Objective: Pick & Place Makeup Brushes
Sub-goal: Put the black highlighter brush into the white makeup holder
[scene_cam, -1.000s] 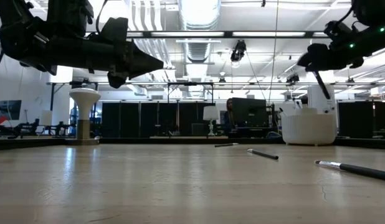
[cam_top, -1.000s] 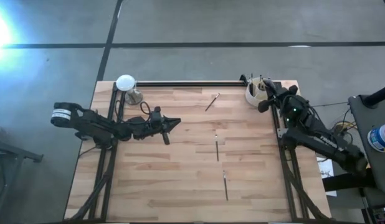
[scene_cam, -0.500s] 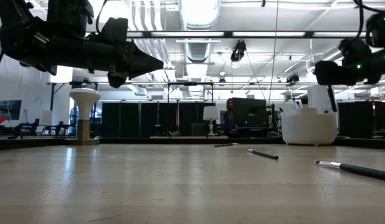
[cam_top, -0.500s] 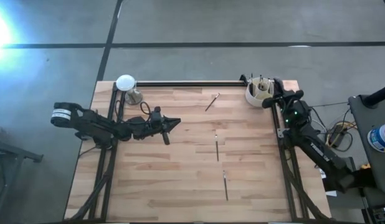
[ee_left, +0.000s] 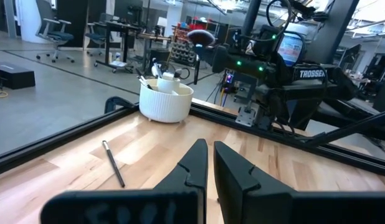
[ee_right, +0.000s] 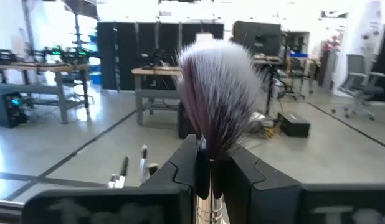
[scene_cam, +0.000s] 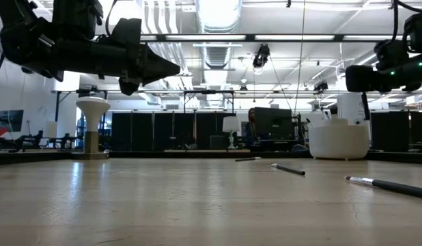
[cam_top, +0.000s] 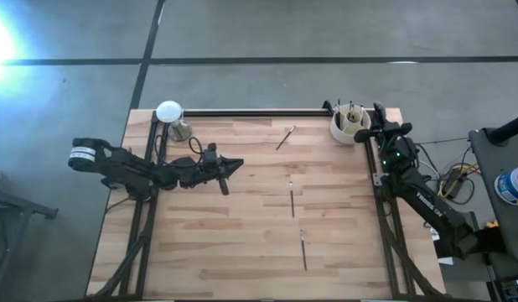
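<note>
The right tool [cam_top: 378,127] has shifted slightly rightward, still just right of the white cup [cam_top: 349,126] at the far right corner of the worktop [cam_top: 242,235], gripping a fluffy brush [ee_right: 218,93]; I judge the drop comes next. Three brushes [cam_top: 292,200] remain on the wood. The left tool [cam_top: 234,165], fingers narrow and empty, stays waiting at left.

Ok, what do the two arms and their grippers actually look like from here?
Both arms are matte black with jointed links. The left gripper tapers to a pointed wedge of two angular fingers, with a white-banded joint near its base and a looped black cable. The right gripper sits on a wrist with green indicator lights; white TROSSEN lettering marks that arm.
</note>
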